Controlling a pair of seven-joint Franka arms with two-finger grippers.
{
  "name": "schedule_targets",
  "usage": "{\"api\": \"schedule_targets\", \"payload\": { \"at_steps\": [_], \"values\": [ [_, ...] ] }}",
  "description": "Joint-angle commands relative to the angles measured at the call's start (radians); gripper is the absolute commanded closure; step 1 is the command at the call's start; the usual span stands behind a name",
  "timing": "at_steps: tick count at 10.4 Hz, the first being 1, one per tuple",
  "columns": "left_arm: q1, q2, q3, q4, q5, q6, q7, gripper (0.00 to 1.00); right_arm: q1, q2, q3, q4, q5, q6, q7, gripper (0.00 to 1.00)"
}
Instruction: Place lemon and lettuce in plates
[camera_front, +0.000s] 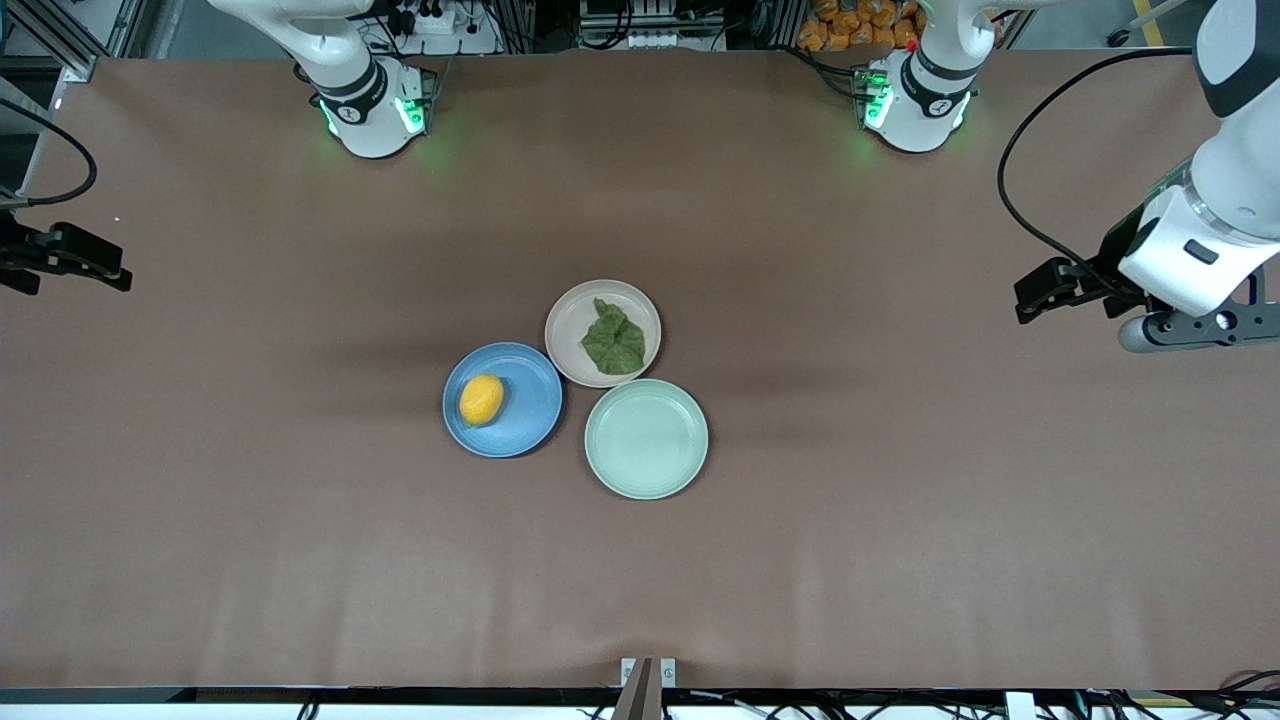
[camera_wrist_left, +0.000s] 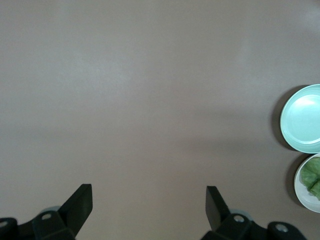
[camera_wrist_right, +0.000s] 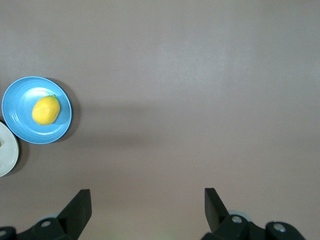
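Three plates sit clustered at the middle of the brown counter (camera_front: 900, 520), each touching or nearly touching the next. One lemon (camera_front: 481, 399) lies in the blue plate (camera_front: 530, 425), toward the right arm's end of the cluster. One lettuce leaf (camera_front: 613, 340) lies in the beige-pink plate (camera_front: 570, 320), which is the farthest of the three from the front camera. The mint-green plate (camera_front: 646, 438) holds nothing (it is the nearest to that camera, toward the left arm's end).

There are two arms, and both wait well apart from the plates. The left pincer (camera_front: 1040, 290) hangs over bare counter at the left arm's end; its wrist view shows the two fingers (camera_wrist_left: 80, 202) spread wide with nothing between them. The right pincer (camera_front: 90, 265) hangs over bare counter at the right arm's end, its fingers (camera_wrist_right: 80, 205) likewise spread wide and pinching nothing.
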Motion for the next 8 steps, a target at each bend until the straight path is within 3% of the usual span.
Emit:
{"api": "schedule_targets", "payload": {
  "at_steps": [1, 8],
  "values": [
    [0.013, -0.034, -0.017, -0.023, 0.021, -0.036, -0.009, 0.0, -0.006, -0.011, 0.007, -0.015, -0.012, 0.005, -0.011, 0.0],
    [0.013, -0.069, -0.005, -0.049, 0.021, -0.052, 0.005, 0.0, -0.016, -0.004, 0.007, -0.011, -0.011, 0.008, -0.005, 0.0]
  ]
}}
